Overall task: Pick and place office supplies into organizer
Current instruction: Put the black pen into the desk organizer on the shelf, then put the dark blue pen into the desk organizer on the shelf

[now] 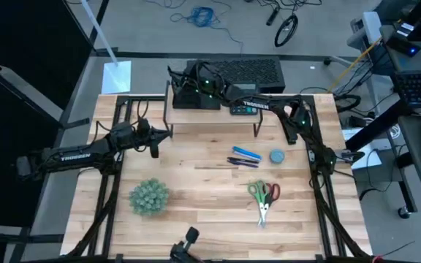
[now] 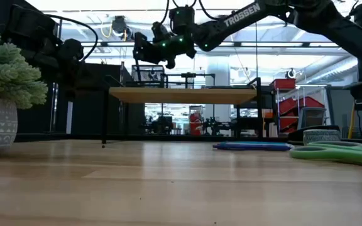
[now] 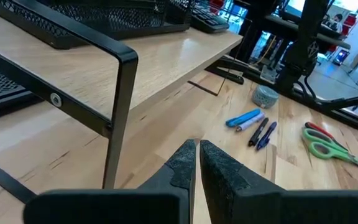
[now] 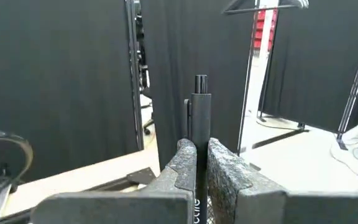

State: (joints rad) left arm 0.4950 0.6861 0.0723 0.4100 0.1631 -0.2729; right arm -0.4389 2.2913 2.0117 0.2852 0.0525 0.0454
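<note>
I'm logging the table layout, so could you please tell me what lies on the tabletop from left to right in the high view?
Green ball plant → blue pens → scissors → small round grey item.

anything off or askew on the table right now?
Nothing stands out. Right hand holds a dark pen upright above the organizer on the riser. Blue pens, tape roll and scissors lie flat on the table. Left hand waits, shut.
</note>
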